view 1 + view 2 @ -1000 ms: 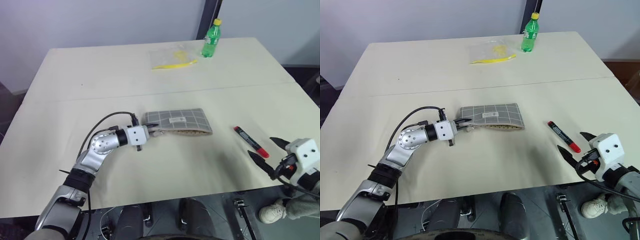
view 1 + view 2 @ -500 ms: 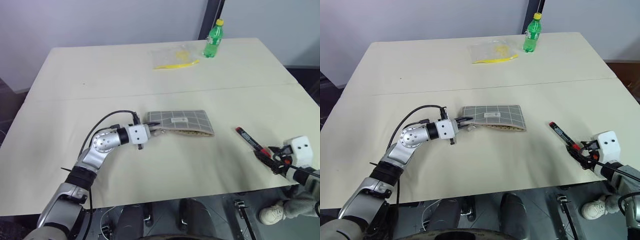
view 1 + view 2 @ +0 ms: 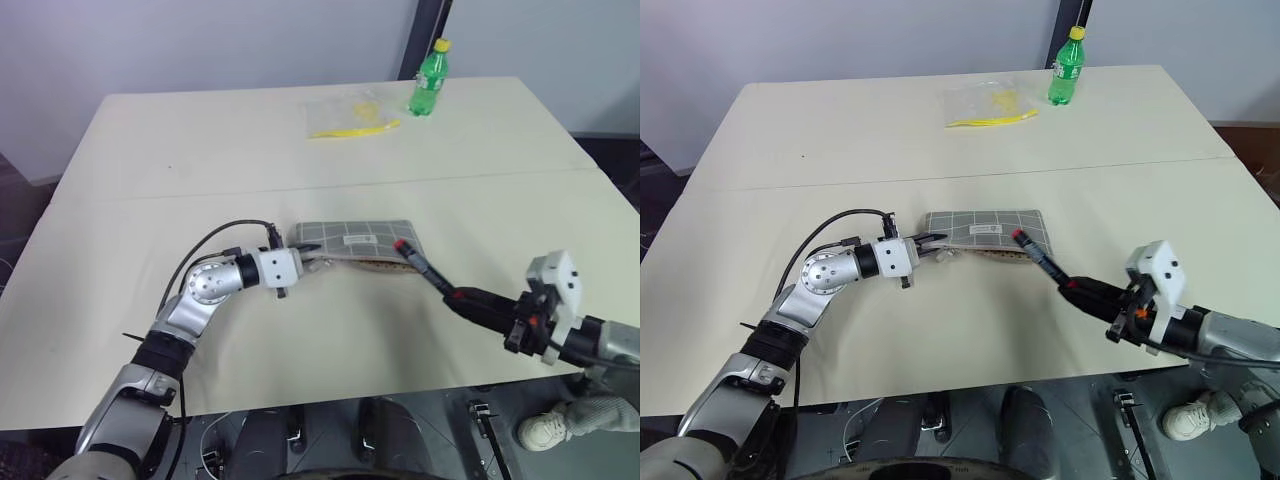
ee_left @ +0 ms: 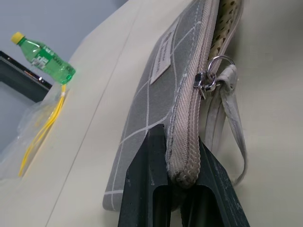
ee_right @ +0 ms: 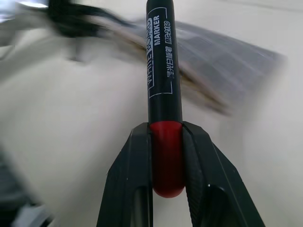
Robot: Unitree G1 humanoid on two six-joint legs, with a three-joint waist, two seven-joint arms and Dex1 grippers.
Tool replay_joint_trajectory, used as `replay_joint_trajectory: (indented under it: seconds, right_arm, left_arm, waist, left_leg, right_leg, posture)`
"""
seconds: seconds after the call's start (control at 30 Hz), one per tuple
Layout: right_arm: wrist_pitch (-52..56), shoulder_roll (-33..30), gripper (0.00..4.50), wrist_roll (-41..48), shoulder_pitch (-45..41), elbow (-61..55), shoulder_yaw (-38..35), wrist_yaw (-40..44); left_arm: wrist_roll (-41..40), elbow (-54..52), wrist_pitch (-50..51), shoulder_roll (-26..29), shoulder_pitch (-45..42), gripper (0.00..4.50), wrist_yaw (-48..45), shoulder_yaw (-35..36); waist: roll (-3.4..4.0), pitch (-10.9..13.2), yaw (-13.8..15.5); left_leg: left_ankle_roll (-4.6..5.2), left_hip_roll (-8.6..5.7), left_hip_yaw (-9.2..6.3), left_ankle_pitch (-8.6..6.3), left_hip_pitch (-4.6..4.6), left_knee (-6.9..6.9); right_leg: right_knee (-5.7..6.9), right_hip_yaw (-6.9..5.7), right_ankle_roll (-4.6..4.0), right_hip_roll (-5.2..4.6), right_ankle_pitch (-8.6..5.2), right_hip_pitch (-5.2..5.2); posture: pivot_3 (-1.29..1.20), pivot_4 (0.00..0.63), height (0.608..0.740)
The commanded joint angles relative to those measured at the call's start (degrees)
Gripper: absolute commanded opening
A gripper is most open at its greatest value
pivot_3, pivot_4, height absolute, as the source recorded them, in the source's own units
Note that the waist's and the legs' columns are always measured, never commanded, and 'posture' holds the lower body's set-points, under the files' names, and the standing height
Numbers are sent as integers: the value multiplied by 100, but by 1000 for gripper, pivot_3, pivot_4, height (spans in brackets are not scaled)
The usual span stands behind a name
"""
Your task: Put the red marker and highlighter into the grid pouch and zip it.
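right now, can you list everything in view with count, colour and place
table: one, cream, under everything
grid pouch: one, grey with white grid lines, mid-table, its near edge gaping
red marker: one, black barrel with red ends, raised, far tip at the pouch's right end
clear plastic bag: one, yellow contents, far side of the table
bottle: one, green with yellow cap, upright, right of the bag
shoe: one, pale, on the floor in front of the table's near edge, at the right
left gripper: black, shut on the pouch's left end
right gripper: black, shut on the marker's red end
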Motion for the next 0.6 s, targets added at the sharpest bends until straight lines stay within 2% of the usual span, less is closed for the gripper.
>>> replay_joint_trajectory:
  seconds: [0.03, 0.23, 0.37, 0.43, 0.6]
  right_arm:
    - [-237, -270, 308, -728, -48, 5, 682, -225]
    - [-909, -426, 308, -1752, -334, 697, 1249, -434]
    - [-928, -124, 308, -1552, -877, 947, 1192, -522]
    - [-938, -197, 308, -1737, -1072, 1014, 1403, -487]
    - [-1239, -444, 308, -2872, -1829, 1166, 2670, -569]
  left_arm:
    - [3, -70, -34, -58, -156, 0, 40, -37]
    - [-9, -136, -55, -98, -166, 0, -28, -96]
    - [-19, -258, -2, -135, -105, 0, -27, -162]
    - [14, -281, -16, -133, -104, 0, -43, -222]
    - [73, -205, -5, -238, -298, 0, -59, -346]
  waist:
    - [-2, 0, -10]
    - [-2, 0, -17]
    - [-3, 1, -18]
    - [-1, 0, -17]
    - [-1, 0, -22]
  left_leg:
    - [2, -1, 0, -1, 0, 1]
    - [1, -3, 4, -1, -2, 2]
    - [0, -1, 5, 1, -3, 2]
    - [0, 0, 5, 2, -3, 3]
    - [1, 0, 7, 2, -2, 6]
  right_leg:
    - [-2, 0, 0, -1, 0, 0]
    - [0, 0, 1, -3, 1, -2]
    - [6, 0, 3, 1, 2, 0]
    - [8, 0, 3, 2, 2, 0]
    - [9, 0, 2, 0, 2, -6]
  posture:
    - [0, 150, 740]
    - [0, 150, 740]
    - [0, 150, 740]
    - [0, 150, 740]
    - [0, 150, 740]
